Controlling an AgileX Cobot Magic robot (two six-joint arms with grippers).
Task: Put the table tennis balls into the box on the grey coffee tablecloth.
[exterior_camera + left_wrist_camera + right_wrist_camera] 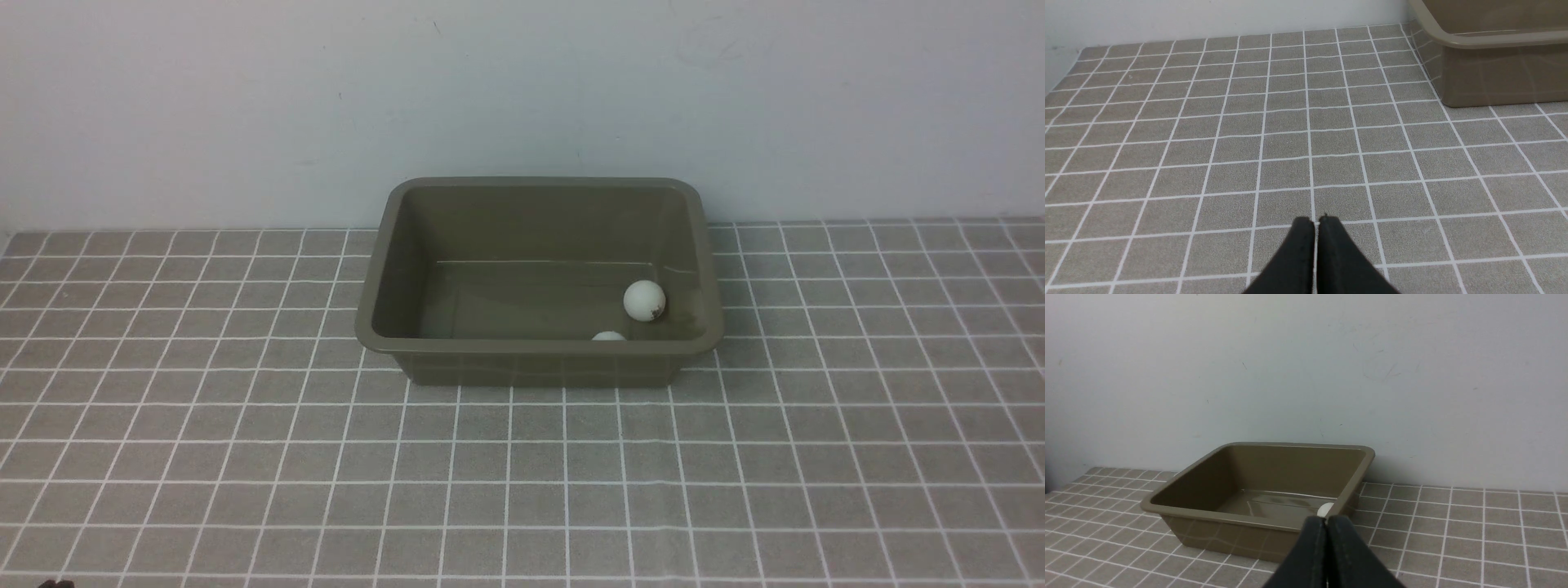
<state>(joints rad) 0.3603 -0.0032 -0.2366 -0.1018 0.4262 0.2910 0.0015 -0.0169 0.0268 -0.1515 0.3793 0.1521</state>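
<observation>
1. two table tennis balls (644,301) seen inside the box (539,369), toward its right end; placing judged complete.
2. left end effector (1317,220) and right end effector (1326,521): fingertips pressed together, nothing pinched.
3. no remaining transfer indicated.

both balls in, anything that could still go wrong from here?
Low risk, I'd say. The box is open-topped, so a bump could roll the balls about. One ball is mostly hidden behind the near rim, so the front camera might miscount.
</observation>
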